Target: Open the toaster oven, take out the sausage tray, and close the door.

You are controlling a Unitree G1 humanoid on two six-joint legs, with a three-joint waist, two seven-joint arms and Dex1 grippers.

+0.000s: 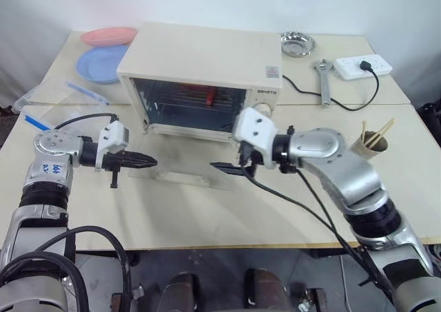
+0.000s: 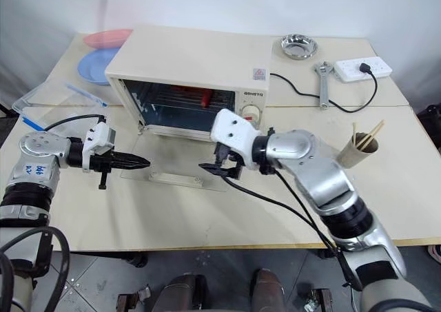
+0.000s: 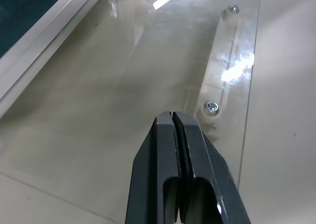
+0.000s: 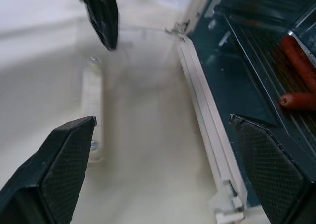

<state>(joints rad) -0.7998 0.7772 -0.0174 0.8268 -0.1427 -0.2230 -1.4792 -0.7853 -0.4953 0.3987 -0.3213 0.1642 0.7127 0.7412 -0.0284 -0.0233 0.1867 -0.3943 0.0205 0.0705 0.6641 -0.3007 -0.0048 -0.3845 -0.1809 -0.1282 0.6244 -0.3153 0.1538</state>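
Door [image 1: 182, 169] already lowered flat on table [image 1: 207, 215]; sausage tray [image 4: 291, 85] inside toaster oven [image 1: 207, 64], at twelve o'clock. Left pincer [image 1: 141, 162] closed empty, right pincer [image 1: 227, 169] spread wide, empty.

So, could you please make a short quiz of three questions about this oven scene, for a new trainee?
1. True or false: the door of the toaster oven lies open, flat on the table.
2. Where are the sausages now? A) on the blue plate B) inside the oven on the sausage tray C) in the round steel bowl
3. Which gripper has its fingers spread wide?

Key
1. True.
2. B.
3. The right gripper, just in front of the oven opening; the left gripper is shut above the door's left part.
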